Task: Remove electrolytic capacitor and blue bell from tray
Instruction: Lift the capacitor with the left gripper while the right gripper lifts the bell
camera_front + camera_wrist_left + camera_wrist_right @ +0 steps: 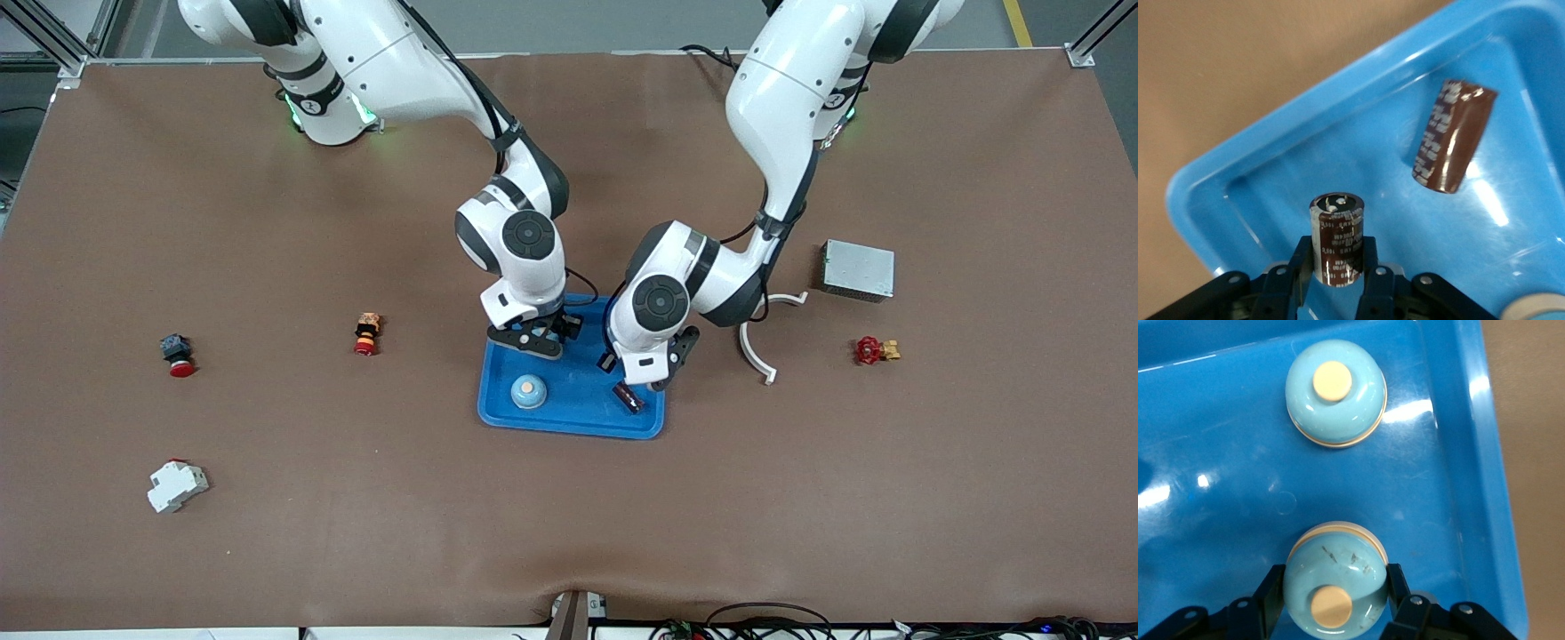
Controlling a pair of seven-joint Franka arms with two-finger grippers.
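A blue tray point(569, 411) sits mid-table. My left gripper point(655, 378) is over the tray's end toward the left arm. In the left wrist view, my left gripper point(1337, 252) is shut on an upright brown capacitor point(1336, 230). A second brown capacitor point(1453, 137) lies on the tray floor, and it also shows in the front view point(629, 396). My right gripper point(534, 339) is over the tray's other end. In the right wrist view, my right gripper point(1335, 581) is shut on a light blue bell point(1338, 560). A second bell point(1336, 392) sits in the tray and shows in the front view point(528, 391).
Toward the right arm's end lie a red-capped button point(178, 355), an orange and red button point(365, 334) and a white breaker point(176, 486). Toward the left arm's end lie a white curved part point(756, 351), a grey metal box point(857, 270) and a red valve point(874, 350).
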